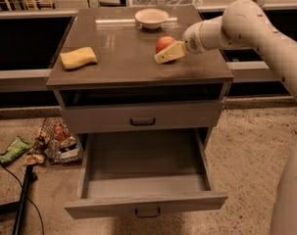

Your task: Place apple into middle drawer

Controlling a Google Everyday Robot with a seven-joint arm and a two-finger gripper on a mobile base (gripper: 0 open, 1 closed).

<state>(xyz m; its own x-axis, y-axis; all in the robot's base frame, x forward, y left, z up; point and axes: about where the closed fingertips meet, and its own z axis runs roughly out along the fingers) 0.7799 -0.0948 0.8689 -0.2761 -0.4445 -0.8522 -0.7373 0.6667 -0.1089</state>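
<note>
I see the apple (163,42) resting on the cabinet (119,58) top, right of its centre. The gripper (168,53) lies against the apple's near side, reaching in from the cabinet's right, and I cannot tell whether it is open or closed. The middle drawer (145,202) stands pulled out at the cabinet's foot.

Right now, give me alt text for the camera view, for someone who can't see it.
The robot's gripper is at the red apple on the cabinet top. Below, the middle drawer stands pulled open. A yellow sponge and a cream bowl also sit on top.
</note>
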